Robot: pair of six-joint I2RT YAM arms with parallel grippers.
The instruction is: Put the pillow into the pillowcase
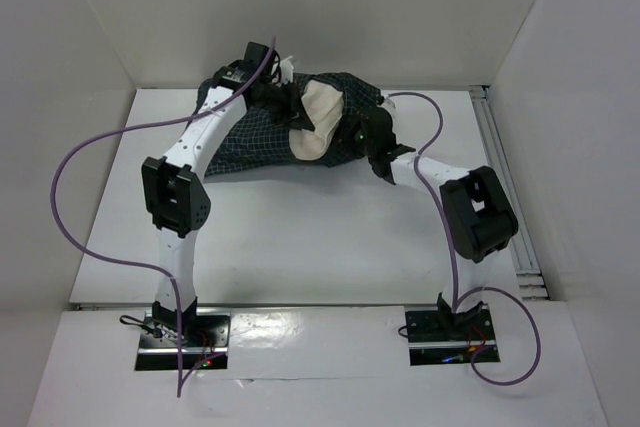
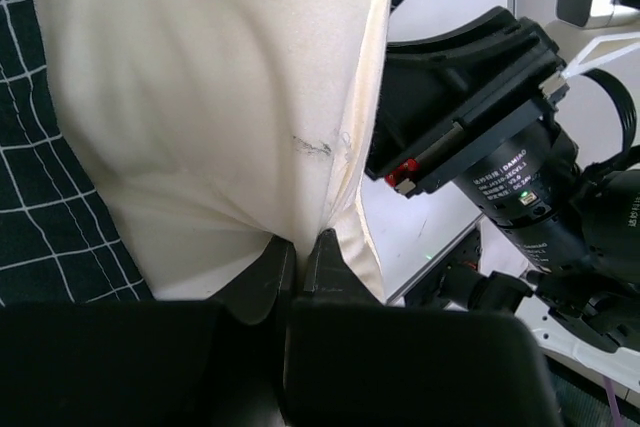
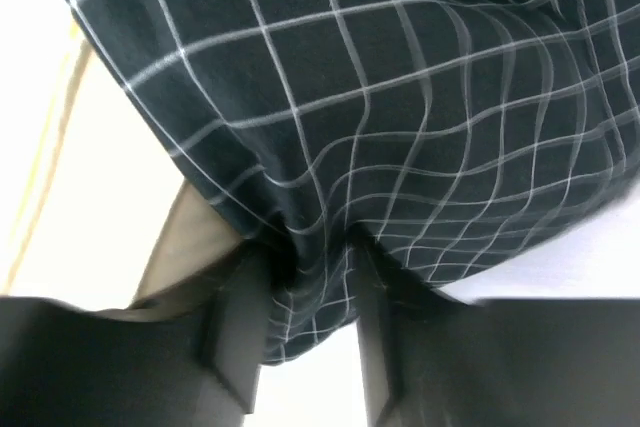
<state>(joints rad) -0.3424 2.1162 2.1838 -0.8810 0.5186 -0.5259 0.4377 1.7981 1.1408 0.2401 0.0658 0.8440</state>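
Observation:
The dark checked pillowcase [image 1: 250,142] lies bunched at the back middle of the table. The cream pillow [image 1: 320,115] shows at its open right end, partly inside. My left gripper [image 1: 292,107] reaches over the pillowcase and is shut on a fold of the pillow [image 2: 200,97], pinched between its fingertips [image 2: 325,247]. My right gripper [image 1: 366,139] sits at the right end, and is closing on the pillowcase's edge [image 3: 400,97], which is bunched between its fingers [image 3: 240,287]. A tan strip of pillow [image 3: 180,247] shows under the fabric.
White walls close in the table [image 1: 300,237] at the back and on both sides. A metal rail [image 1: 505,177] runs along the right edge. Purple cables [image 1: 70,177] loop off both arms. The right arm's wrist [image 2: 480,127] is close beside the pillow.

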